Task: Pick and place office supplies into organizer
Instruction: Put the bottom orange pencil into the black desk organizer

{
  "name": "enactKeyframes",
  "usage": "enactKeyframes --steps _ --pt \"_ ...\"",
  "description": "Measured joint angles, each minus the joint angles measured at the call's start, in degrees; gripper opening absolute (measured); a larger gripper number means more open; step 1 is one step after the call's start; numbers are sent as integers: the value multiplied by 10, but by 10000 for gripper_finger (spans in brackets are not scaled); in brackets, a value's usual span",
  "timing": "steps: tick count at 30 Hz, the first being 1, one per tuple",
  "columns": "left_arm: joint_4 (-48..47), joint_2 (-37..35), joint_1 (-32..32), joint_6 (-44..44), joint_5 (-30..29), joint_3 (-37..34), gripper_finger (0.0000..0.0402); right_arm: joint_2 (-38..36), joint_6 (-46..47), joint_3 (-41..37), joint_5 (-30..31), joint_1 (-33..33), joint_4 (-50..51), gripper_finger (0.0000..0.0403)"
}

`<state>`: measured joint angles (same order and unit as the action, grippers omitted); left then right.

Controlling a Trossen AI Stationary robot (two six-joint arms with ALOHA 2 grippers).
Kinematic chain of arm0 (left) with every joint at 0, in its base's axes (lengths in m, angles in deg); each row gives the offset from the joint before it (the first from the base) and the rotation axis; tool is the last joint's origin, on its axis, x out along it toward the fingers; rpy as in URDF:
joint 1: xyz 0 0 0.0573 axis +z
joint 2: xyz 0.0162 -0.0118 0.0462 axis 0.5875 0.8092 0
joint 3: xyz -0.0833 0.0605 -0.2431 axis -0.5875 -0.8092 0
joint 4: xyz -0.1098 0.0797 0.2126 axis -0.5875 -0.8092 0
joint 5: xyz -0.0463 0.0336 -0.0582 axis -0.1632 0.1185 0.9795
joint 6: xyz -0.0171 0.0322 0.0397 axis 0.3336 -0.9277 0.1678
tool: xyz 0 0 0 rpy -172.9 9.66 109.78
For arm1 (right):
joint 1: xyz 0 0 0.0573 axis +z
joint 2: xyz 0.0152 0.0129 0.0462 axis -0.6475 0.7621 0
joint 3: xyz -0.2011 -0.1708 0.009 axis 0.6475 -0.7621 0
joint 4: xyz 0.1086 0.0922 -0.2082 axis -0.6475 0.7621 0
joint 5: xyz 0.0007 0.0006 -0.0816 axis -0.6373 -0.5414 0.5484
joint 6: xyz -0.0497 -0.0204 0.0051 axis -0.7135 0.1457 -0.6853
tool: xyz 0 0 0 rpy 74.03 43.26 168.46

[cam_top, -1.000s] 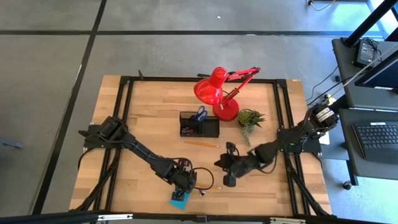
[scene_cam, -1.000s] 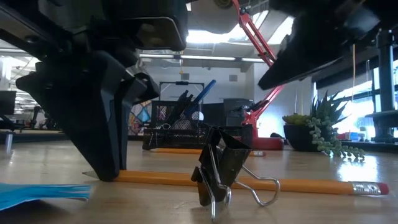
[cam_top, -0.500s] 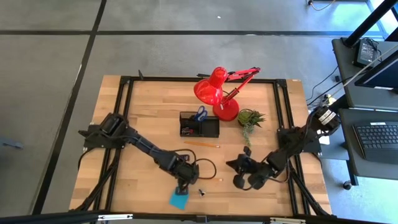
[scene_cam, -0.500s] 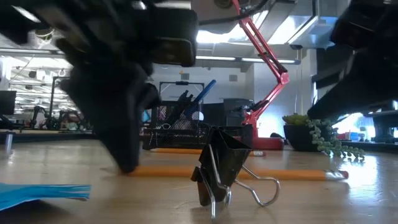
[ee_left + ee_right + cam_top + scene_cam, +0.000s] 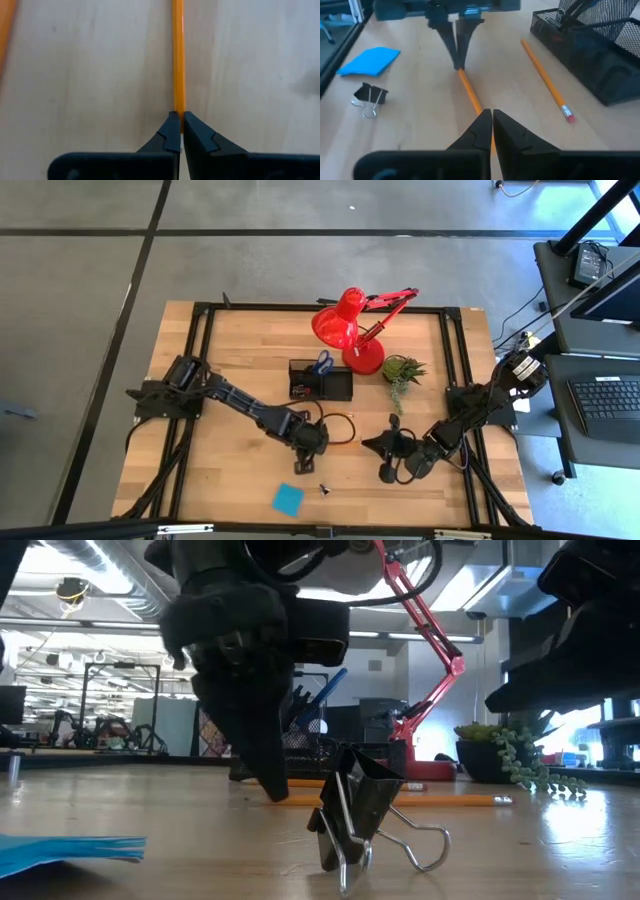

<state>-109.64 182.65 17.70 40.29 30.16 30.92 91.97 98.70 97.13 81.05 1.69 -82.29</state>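
Since a second ago the left gripper (image 5: 312,436) has swung up from the sticky pad (image 5: 288,499) toward 12 o'clock, dragging the pencil (image 5: 178,55) along; its jaws are pinching one end. That pencil's long axis runs 9-to-3 on the table (image 5: 240,340), just below the organizer (image 5: 321,381) at 12; the right gripper (image 5: 392,450) sits at the 3 o'clock end with jaws pressed together, so the left arm is nearer.

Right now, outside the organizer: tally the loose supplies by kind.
Orange pencils: 2 (one pinched by the left end effector)
Blue sticky-note pad: 1
Black binder clip: 1
Total: 4
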Motion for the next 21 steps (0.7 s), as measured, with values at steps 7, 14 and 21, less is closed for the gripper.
enactKeyframes --steps 7,14,21 --pt "0 0 10 -20 17 0 3 0 -47 0 -15 0 9 43" --pt "0 0 10 -51 17 0 3 0 -61 0 -16 -2 42 134" --pt "0 0 10 -54 19 0 3 0 -100 0 -25 -2 39 191"
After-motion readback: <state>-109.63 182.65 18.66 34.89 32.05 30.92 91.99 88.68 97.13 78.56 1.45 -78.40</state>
